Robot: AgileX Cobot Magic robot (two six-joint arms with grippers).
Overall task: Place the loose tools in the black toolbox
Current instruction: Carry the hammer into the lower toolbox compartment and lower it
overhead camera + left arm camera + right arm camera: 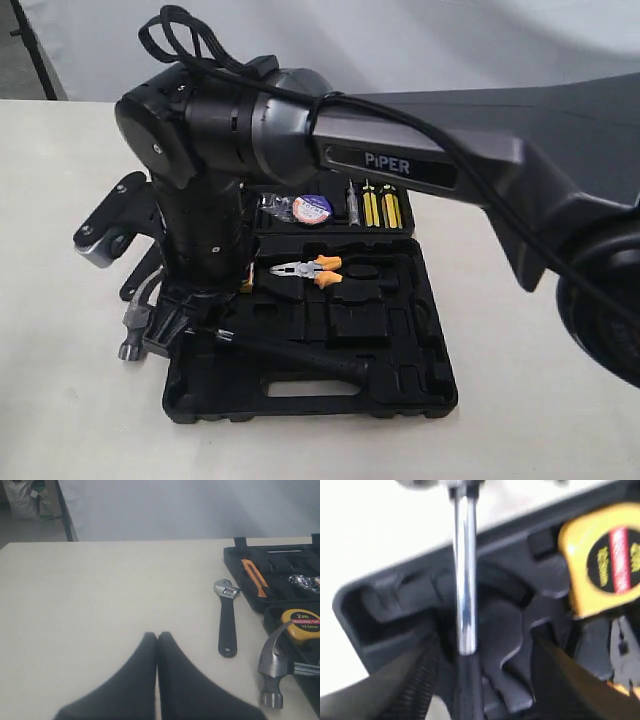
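End effector (485,637) astride hammer (300,352); head leftward

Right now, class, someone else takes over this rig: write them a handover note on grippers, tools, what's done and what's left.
Left gripper: shut, empty, above bare table.
Right gripper: open, straddling the hammer at its steel shaft.
Hammer: handle across the toolbox front, head off its edge, unseated.
Wrench: on the table beside the toolbox.
Tape roll: already inside the toolbox.
Left: seat hammer, stow wrench.
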